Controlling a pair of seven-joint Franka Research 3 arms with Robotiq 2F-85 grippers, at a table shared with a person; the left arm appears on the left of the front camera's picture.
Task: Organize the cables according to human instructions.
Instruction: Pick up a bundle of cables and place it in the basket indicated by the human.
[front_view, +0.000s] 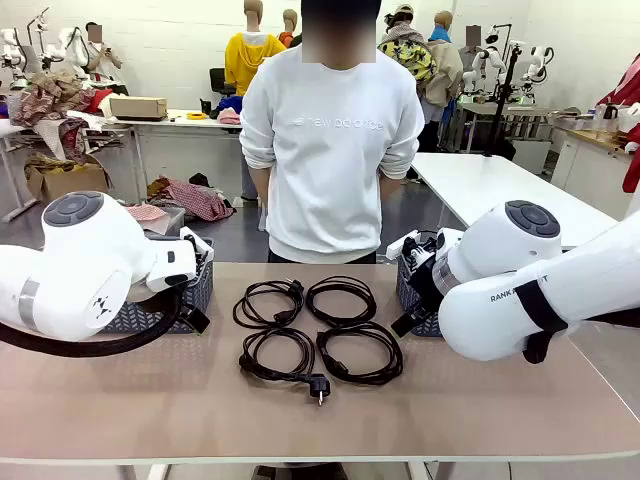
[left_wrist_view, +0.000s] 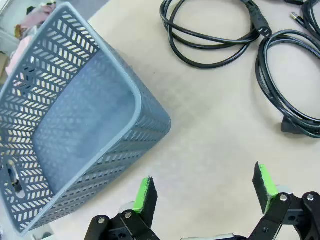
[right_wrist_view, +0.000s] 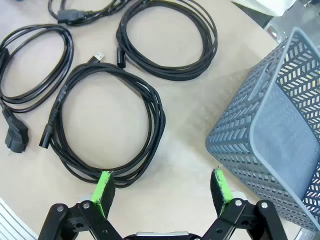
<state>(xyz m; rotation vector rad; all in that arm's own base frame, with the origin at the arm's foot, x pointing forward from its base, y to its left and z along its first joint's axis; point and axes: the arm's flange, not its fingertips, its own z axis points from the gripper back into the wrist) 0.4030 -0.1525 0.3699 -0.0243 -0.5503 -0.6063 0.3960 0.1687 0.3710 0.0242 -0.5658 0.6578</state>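
Four black coiled cables lie in a two-by-two block mid-table: far left (front_view: 243, 312), far right (front_view: 341, 322), near left with a plug (front_view: 318, 384), near right (front_view: 396, 355). In the right wrist view my right gripper (right_wrist_view: 162, 186) hangs open just above the table. One coil (right_wrist_view: 158, 116) lies right in front of its left finger, and three more (right_wrist_view: 213, 41) (right_wrist_view: 68, 50) lie beyond. My left gripper (left_wrist_view: 205, 189) is open over bare table beside a basket, with two coils (left_wrist_view: 215, 63) (left_wrist_view: 262, 75) farther off. Nothing is held.
A grey-blue lattice basket stands at each side of the cables: left (front_view: 196, 296) (left_wrist_view: 75, 115) and right (front_view: 408, 292) (right_wrist_view: 270, 125). A person in a white sweatshirt (front_view: 330, 150) stands at the far edge, hands behind the back. Bare tabletop lies in front of the cables.
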